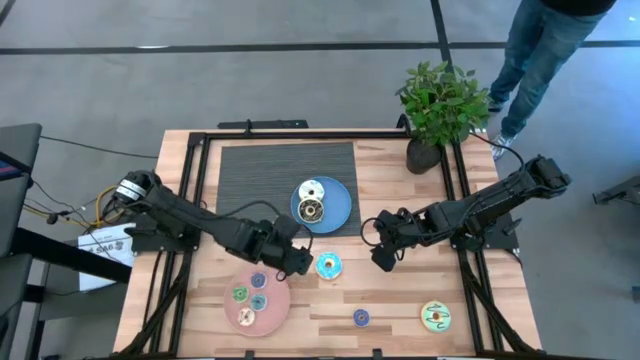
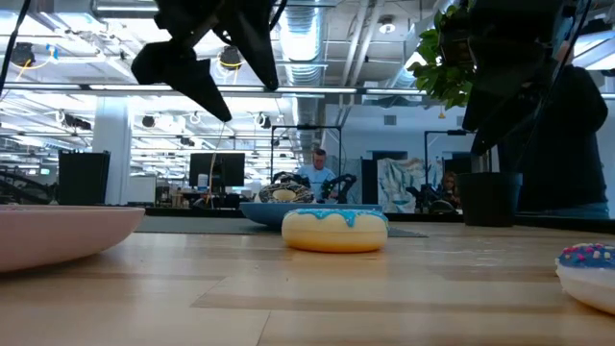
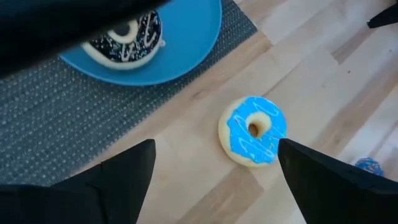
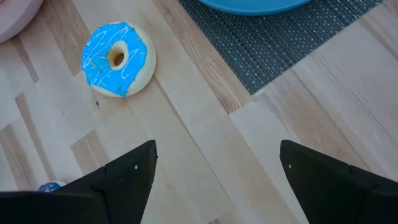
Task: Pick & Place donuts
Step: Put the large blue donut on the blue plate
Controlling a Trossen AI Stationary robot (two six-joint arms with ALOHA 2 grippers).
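The teal donut (image 1: pixel 328 266) lies flat on the bare wooden table (image 1: pixel 400 310), between the two arms and just near of the blue plate (image 1: pixel 338 213). The left gripper (image 1: pixel 294 259) hangs just left of it with fingers spread apart; the right gripper (image 1: pixel 384 257) waits to its right, fingers also apart. If both close in together, they could likely collide, or a finger could nudge the smooth ring sliding. A grey mat (image 1: pixel 260 175) lies under the plate, and an open office shows beyond.

Wooden table (image 1: pixel 400 300): mat (image 1: pixel 260 175), plates, donuts, plant (image 1: pixel 440 105).
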